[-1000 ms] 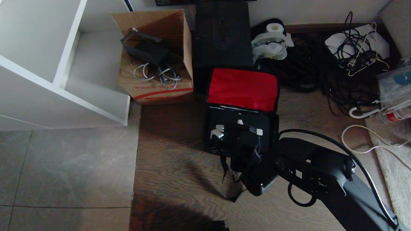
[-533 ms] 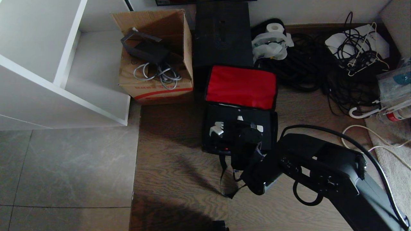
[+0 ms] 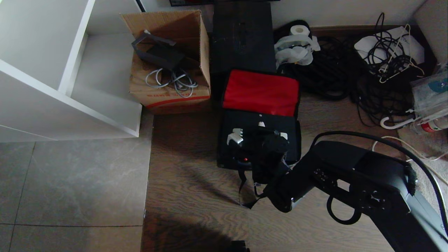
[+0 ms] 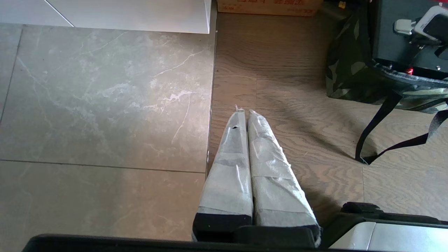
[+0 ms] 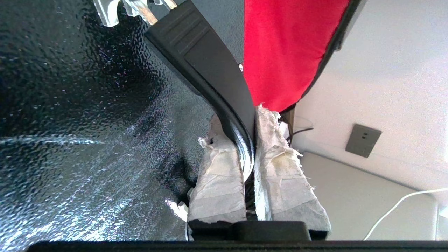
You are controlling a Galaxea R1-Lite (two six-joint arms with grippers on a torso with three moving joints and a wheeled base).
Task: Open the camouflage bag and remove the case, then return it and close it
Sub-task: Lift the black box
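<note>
The camouflage bag (image 4: 344, 66) stands on the wooden floor with its lid folded back, red lining (image 3: 260, 91) facing up. The flat black case (image 3: 241, 120) fills the bag's mouth and hides most of the bag in the head view. A small red latch (image 3: 245, 160) shows on its near edge. My right gripper (image 5: 241, 122) is shut on the case's black strap handle (image 5: 210, 66), above the middle of the case (image 5: 87, 105). My left gripper (image 4: 244, 112) is parked low over the floor, left of the bag, shut and empty.
A brown cardboard box (image 3: 171, 59) and a taller black box (image 3: 243, 35) stand behind the bag. A white shelf unit (image 3: 70, 70) is to the left. Tangled cables (image 3: 385, 63) and a rug (image 3: 430, 175) lie to the right. Bag straps (image 3: 245, 196) trail on the floor.
My right arm has lifted, drawing the case up by its handle. The case looks larger and nearer, and the red lid has tipped slightly back. The left gripper is out of the earlier frames.
</note>
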